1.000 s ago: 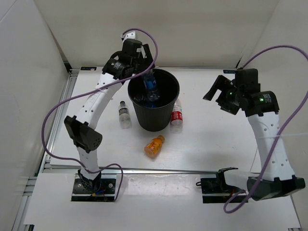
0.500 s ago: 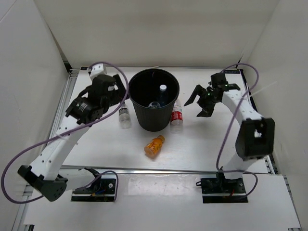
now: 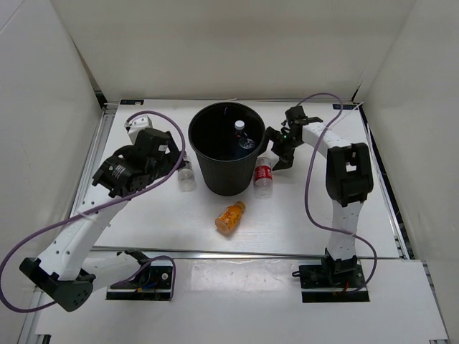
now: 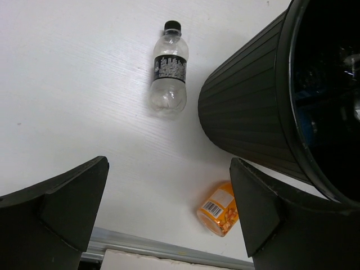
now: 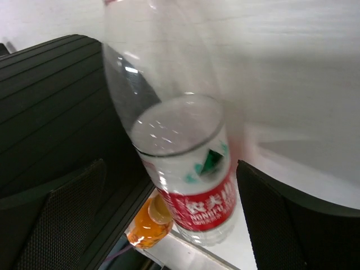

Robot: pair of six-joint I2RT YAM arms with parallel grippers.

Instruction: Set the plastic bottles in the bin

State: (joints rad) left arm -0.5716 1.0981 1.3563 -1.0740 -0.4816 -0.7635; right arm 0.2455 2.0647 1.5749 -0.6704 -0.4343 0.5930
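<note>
Beside bin | red-label btl reads "NONGFU" | L end effector spread; R end effector spread

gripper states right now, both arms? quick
Left gripper: open, holding nothing.
Right gripper: open, holding nothing; the red-label bottle sits between its jaws, not clamped.

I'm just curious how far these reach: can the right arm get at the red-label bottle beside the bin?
Probably yes: the open right gripper hangs by the red-label bottle, framed between its fingers; only the bin crowds one side.
</note>
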